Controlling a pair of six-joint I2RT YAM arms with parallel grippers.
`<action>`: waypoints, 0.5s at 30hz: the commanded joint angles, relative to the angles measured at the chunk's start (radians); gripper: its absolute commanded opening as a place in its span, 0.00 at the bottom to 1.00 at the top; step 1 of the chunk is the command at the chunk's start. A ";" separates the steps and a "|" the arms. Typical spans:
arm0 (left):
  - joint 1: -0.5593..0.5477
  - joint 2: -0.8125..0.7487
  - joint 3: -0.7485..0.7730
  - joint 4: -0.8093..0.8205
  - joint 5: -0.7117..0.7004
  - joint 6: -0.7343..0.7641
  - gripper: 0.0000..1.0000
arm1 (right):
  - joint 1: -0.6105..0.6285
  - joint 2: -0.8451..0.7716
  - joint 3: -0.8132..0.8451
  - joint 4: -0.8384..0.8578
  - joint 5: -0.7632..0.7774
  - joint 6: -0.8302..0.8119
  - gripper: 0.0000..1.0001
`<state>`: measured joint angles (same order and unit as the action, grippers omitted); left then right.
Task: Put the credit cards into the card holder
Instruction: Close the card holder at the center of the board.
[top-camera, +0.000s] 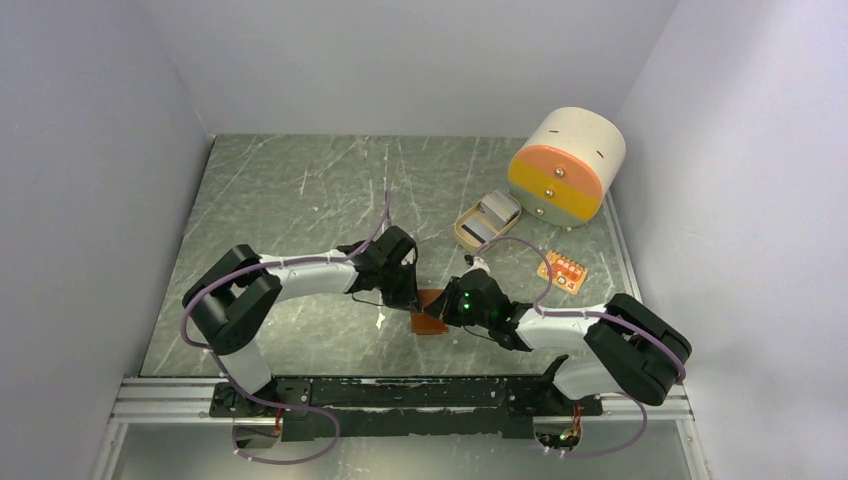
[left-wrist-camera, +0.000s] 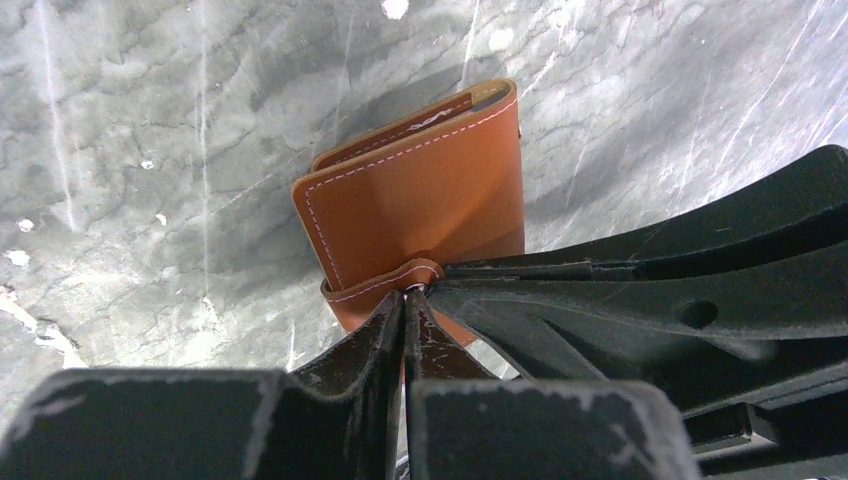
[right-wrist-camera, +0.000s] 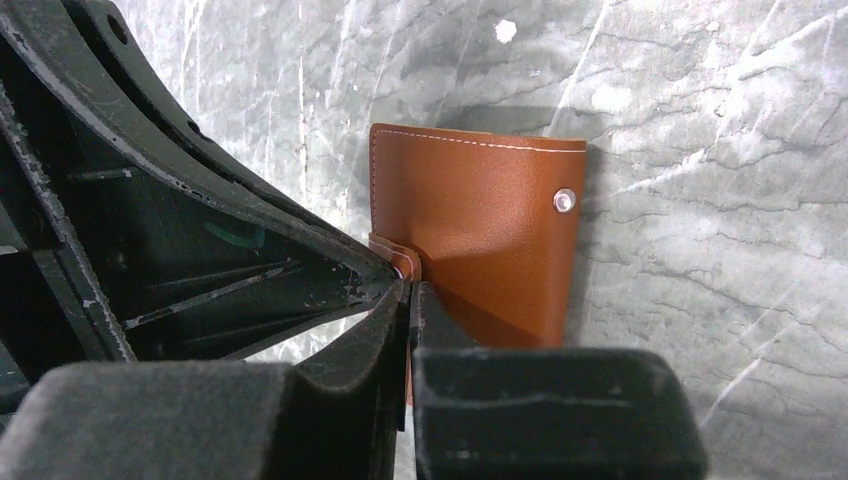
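Holding the card holder (top-camera: 431, 322): we judge both arms meet on it so the folded wallet can be pulled open before any card goes in.
Card holder: folded, snap stud (right-wrist-camera: 565, 200) facing up, mid-table (top-camera: 300, 200) between the two wrists; we cannot tell whether it is lifted clear.
Credit cards (top-camera: 497, 208): stacked in the tan dish (top-camera: 468, 232), well apart from the wallet; none held.
Left gripper (left-wrist-camera: 405, 300): fingers pressed together, clamped on the wallet's strap tab (left-wrist-camera: 385, 283).
Right gripper (right-wrist-camera: 410, 290): fingers together too, nipping leather beside that tab, tip to tip with the left.
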<state>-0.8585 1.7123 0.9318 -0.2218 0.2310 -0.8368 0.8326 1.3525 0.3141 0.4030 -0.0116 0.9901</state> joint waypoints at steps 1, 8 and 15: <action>-0.008 0.071 0.024 0.002 -0.004 0.010 0.09 | 0.005 0.022 -0.022 -0.185 0.029 -0.041 0.10; -0.008 0.096 0.043 -0.028 -0.010 0.014 0.09 | 0.005 -0.148 0.036 -0.330 0.052 -0.081 0.29; -0.011 0.107 0.062 -0.048 -0.017 0.020 0.09 | 0.001 -0.228 0.099 -0.450 0.153 -0.179 0.38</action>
<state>-0.8608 1.7710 0.9924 -0.2306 0.2630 -0.8341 0.8326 1.1332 0.3611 0.0700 0.0597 0.8928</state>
